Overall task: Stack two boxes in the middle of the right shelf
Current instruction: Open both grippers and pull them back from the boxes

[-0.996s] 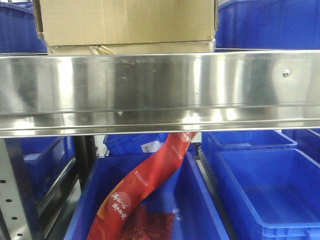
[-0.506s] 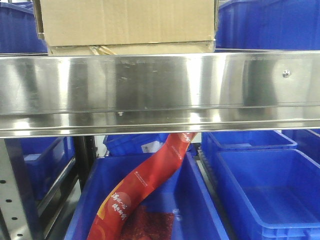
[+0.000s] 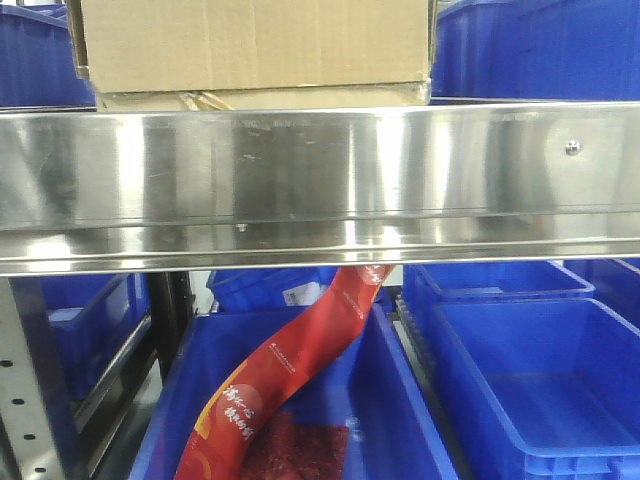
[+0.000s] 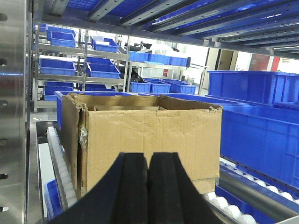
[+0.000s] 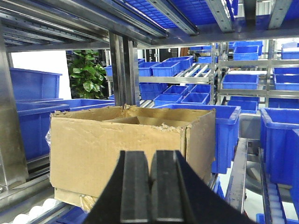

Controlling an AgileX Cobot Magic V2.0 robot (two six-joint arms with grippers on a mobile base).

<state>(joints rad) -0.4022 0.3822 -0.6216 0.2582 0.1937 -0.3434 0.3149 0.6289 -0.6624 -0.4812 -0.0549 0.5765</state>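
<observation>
Taller box [image 3: 255,42] sits on flat box [image 3: 262,98] on shelf [image 3: 320,170], 12 o'clock in front view. Left gripper [image 4: 148,186] and right gripper [image 5: 150,189]: jaws closed, empty, short of the cardboard. Likely light, crushable; press side walls. No change from earlier frames.

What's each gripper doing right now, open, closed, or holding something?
Left gripper: closed, holding nothing, in front of the taller box.
Right gripper: closed or nearly so, holding nothing, also facing that box.
</observation>
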